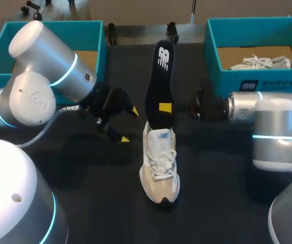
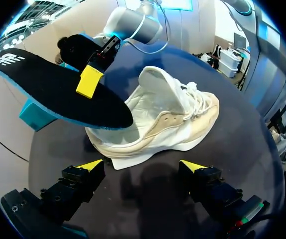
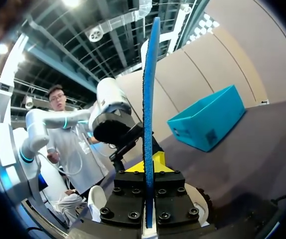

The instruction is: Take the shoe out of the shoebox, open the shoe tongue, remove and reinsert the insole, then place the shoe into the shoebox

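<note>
A white and beige shoe stands on the dark table with its toe toward the front edge. My right gripper is shut on a black insole with a blue rim, seen edge-on in the right wrist view. The insole slants up away from the shoe, its lower end at the shoe's opening; I cannot tell whether it is inside. My left gripper hangs open just left of the shoe's heel, holding nothing.
A teal shoebox at the back right holds another white shoe. A second teal box stands at the back left, behind my left arm. Bare dark tabletop lies in front of the shoe.
</note>
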{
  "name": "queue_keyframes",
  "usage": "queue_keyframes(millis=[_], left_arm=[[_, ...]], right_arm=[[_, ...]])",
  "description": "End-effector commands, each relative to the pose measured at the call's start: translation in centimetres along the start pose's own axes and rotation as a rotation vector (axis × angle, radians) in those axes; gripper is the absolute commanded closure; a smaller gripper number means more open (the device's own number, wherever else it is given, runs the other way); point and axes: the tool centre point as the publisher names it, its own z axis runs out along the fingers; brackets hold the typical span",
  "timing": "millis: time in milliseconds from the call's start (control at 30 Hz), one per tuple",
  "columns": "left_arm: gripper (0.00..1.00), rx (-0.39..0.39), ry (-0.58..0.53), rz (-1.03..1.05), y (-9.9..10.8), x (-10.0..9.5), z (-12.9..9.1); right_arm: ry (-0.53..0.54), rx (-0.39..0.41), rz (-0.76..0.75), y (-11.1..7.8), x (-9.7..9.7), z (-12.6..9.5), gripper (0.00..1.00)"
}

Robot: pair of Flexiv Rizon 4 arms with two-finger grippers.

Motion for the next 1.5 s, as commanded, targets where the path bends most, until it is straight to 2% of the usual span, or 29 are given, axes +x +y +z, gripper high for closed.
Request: queue_keyframes(millis=[33,633,1067,1300,1500], left_arm=[[0.00,-0.005,-0.002,0.001,-0.1,0.1,-0.1],[0.00,-0.005,-0.002,0.001,-0.1,0.1,-0.1],[0.00,-0.005,-0.002,0.001,-0.1,0.1,-0.1],[0.00,-0.005,-0.002,0.001,-0.1,0.1,-0.1],[0.00,-0.005,-0.002,0.001,-0.1,0.1,-0.1]], right_arm=[[0.022,0.007,0.005,-1.0,-0.3,0.3,1.00],[0.027,0.073,0.069,-5.0,0.3,0.5,1.00],[-0.017,0.129,0.157,-8.1,1.0,0.7,1.00],[-0.033,0.140,0.164,-8.7,1.2,0.4,1.00],[-0.049,0.131,0.133,-7.9,1.4,0.2,1.00]])
